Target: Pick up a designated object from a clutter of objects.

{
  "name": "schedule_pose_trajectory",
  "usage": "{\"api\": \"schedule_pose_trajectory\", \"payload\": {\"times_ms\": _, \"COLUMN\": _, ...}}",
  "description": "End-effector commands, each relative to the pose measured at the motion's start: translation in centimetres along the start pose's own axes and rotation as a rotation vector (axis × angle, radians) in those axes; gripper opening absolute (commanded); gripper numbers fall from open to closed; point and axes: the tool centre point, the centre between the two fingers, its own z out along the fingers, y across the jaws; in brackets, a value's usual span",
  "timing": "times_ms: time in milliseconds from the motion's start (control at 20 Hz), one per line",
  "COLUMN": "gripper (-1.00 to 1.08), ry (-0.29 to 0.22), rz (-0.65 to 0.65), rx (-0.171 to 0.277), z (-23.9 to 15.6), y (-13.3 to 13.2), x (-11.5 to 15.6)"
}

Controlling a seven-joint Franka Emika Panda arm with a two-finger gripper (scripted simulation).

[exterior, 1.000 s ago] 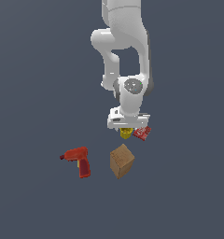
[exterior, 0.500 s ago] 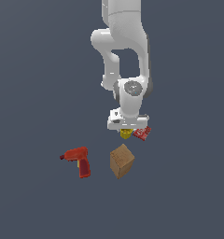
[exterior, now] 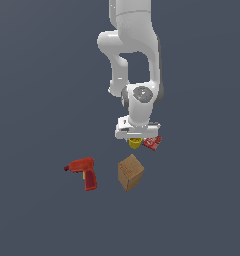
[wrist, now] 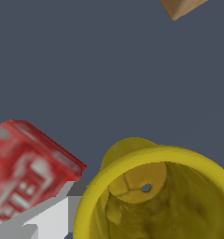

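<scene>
One red packet (exterior: 152,143) just beside the yellow cup (exterior: 135,144).

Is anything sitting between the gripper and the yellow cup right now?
Nothing visible does. The gripper is right down on the yellow cup, whose open mouth fills the lower right of the wrist view. The red packet lies close beside the cup, not across it. The tan box and red drill sit apart.

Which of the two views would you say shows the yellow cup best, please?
The wrist view: the yellow cup fills much of that picture, with its rim and hollow inside plain to see. In the exterior view only a small yellow sliver shows beneath the gripper, beside the red packet.
</scene>
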Motion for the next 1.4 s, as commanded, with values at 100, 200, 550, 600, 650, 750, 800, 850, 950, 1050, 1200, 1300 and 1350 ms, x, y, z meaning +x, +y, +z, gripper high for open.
{"api": "schedule_pose_trajectory", "payload": {"times_ms": 100, "gripper": -1.00, "ry": 0.002, "rz": 0.000, "rx": 0.000, "z": -0.9, "y": -0.4, "x": 0.4}}
{"api": "schedule_pose_trajectory", "payload": {"times_ms": 200, "gripper": -1.00, "ry": 0.002, "rz": 0.000, "rx": 0.000, "z": -1.6, "y": -0.7, "x": 0.7}}
{"api": "schedule_pose_trajectory", "payload": {"times_ms": 550, "gripper": -1.00, "ry": 0.001, "rz": -0.001, "rx": 0.000, "z": -5.4, "y": -2.3, "x": 2.4}}
{"api": "schedule_pose_trajectory", "payload": {"times_ms": 600, "gripper": -1.00, "ry": 0.001, "rz": -0.001, "rx": 0.000, "z": -6.2, "y": -2.6, "x": 2.7}}
{"api": "schedule_pose_trajectory", "payload": {"times_ms": 650, "gripper": -1.00, "ry": 0.001, "rz": -0.001, "rx": 0.000, "z": -6.9, "y": -2.9, "x": 3.1}}
{"api": "schedule_pose_trajectory", "payload": {"times_ms": 750, "gripper": -1.00, "ry": 0.001, "rz": -0.001, "rx": 0.000, "z": -8.6, "y": -3.6, "x": 3.8}}
{"api": "schedule_pose_trajectory", "payload": {"times_ms": 800, "gripper": -1.00, "ry": 0.001, "rz": -0.001, "rx": 0.000, "z": -9.4, "y": -4.0, "x": 4.2}}
{"api": "schedule_pose_trajectory", "payload": {"times_ms": 850, "gripper": -1.00, "ry": 0.001, "rz": -0.001, "rx": 0.000, "z": -10.3, "y": -4.3, "x": 4.5}}
{"api": "schedule_pose_trajectory", "payload": {"times_ms": 950, "gripper": -1.00, "ry": 0.001, "rz": -0.001, "rx": 0.001, "z": -12.0, "y": -5.1, "x": 5.3}}
{"api": "schedule_pose_trajectory", "payload": {"times_ms": 1050, "gripper": -1.00, "ry": 0.001, "rz": -0.001, "rx": 0.001, "z": -13.8, "y": -5.8, "x": 6.1}}
{"api": "schedule_pose_trajectory", "payload": {"times_ms": 1200, "gripper": -1.00, "ry": 0.001, "rz": -0.001, "rx": 0.001, "z": -16.4, "y": -6.9, "x": 7.4}}
{"api": "schedule_pose_trajectory", "payload": {"times_ms": 1300, "gripper": -1.00, "ry": 0.001, "rz": -0.001, "rx": 0.001, "z": -18.2, "y": -7.7, "x": 8.2}}
{"api": "schedule_pose_trajectory", "payload": {"times_ms": 1350, "gripper": -1.00, "ry": 0.001, "rz": -0.001, "rx": 0.001, "z": -19.0, "y": -8.0, "x": 8.6}}
